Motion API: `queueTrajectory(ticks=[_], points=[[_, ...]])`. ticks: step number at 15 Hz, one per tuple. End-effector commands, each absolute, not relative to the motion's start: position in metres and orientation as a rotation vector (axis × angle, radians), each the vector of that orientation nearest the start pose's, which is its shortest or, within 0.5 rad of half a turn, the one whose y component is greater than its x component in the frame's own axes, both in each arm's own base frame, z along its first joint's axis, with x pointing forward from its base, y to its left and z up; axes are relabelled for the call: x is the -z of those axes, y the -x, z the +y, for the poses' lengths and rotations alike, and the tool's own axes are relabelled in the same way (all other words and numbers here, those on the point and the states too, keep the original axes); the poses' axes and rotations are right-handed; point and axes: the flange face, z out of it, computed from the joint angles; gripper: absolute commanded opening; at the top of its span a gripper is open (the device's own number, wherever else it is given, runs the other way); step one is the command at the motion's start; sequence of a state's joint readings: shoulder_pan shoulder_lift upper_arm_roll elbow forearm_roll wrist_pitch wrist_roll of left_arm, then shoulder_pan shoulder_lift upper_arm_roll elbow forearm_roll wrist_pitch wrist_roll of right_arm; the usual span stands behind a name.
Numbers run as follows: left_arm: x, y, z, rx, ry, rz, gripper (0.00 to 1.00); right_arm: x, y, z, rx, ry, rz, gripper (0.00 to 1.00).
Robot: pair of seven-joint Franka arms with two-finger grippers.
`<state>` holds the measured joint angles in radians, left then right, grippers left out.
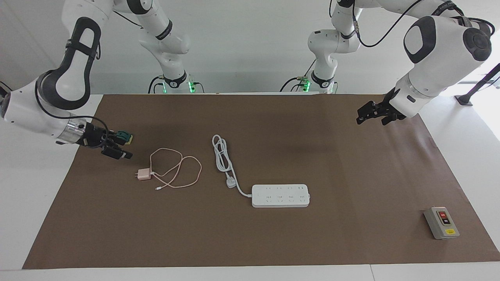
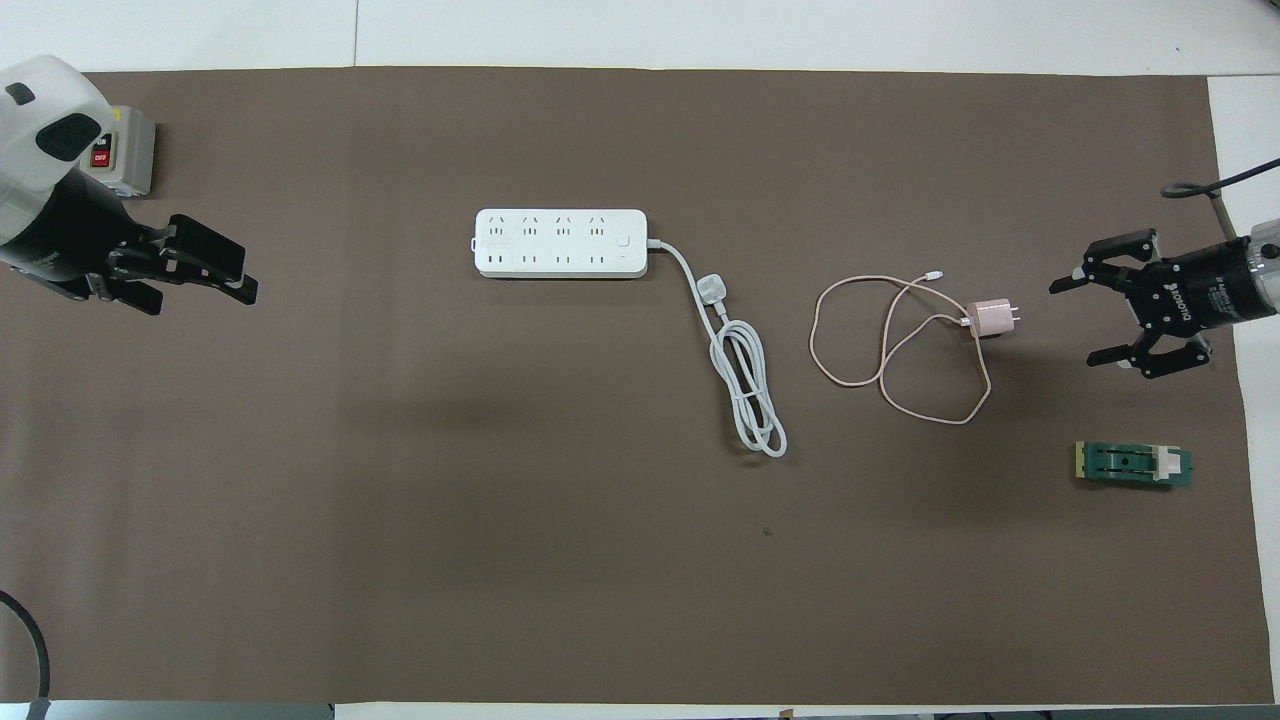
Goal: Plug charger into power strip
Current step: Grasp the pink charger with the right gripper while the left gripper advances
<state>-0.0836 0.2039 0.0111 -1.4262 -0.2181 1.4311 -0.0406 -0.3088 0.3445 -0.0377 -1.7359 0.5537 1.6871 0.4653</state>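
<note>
Charger (image 2: 992, 318) lies flat toward the right arm's end, prongs at 3 o'clock in the overhead view, facing the right gripper (image 2: 1102, 321), fingers open. Strip (image 2: 560, 243) mid-table. Left gripper (image 2: 215, 278) moves, we can't tell. We risk the looped cable snagging.

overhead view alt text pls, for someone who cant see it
A pale-pink charger with its looped cable lies unplugged on a brown mat, apart from a white power strip. The open right gripper hovers beside the charger, and the open left gripper moves at the other end.
</note>
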Motion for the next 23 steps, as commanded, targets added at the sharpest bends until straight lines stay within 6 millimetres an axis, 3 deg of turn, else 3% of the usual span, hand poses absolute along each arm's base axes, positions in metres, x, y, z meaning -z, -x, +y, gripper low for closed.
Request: queueTrajectory(ticks=[1,3,5,6,8,10,13,17,20,21,23], points=[[-0.562,-0.602,-0.08,-0.439,3.474,0.094,1.0,-0.339,-0.602,-0.158,-0.651,2.17,1.317,0.98],[-0.544,-0.612,-0.09,-0.513,3.568,0.081,1.0,-0.317,-0.604,-0.164,-0.682,2.108,1.341,0.99],[-0.518,-0.63,-0.084,-0.633,3.765,-0.01,1.0,-0.299,-0.611,-0.169,-0.713,2.052,1.35,1.0],[-0.507,-0.637,-0.092,-0.707,3.859,-0.03,1.0,-0.288,-0.611,-0.178,-0.736,2.019,1.359,1.0],[-0.505,-0.649,-0.111,-0.793,4.064,-0.08,1.0,-0.26,-0.625,-0.185,-0.806,1.978,1.335,1.0],[-0.505,-0.663,-0.129,-0.749,4.249,-0.133,1.0,-0.249,-0.63,-0.182,-0.825,1.949,1.333,1.0],[-0.504,-0.67,-0.159,-0.605,4.402,-0.082,1.0,-0.235,-0.63,-0.176,-0.88,1.904,1.364,1.0],[-0.442,-0.683,-0.196,-0.225,4.593,0.138,1.0,-0.215,-0.626,-0.175,-0.91,1.88,1.391,1.0],[-0.406,-0.684,-0.207,-0.109,4.629,0.25,1.0,-0.206,-0.625,-0.175,-0.887,1.883,1.412,0.99],[-0.385,-0.68,-0.215,-0.012,4.686,0.267,1.0,-0.204,-0.625,-0.173,-0.883,1.871,1.412,0.74],[-0.359,-0.668,-0.236,0.108,4.756,0.331,1.0,-0.198,-0.622,-0.175,-0.87,1.863,1.417,0.07]])
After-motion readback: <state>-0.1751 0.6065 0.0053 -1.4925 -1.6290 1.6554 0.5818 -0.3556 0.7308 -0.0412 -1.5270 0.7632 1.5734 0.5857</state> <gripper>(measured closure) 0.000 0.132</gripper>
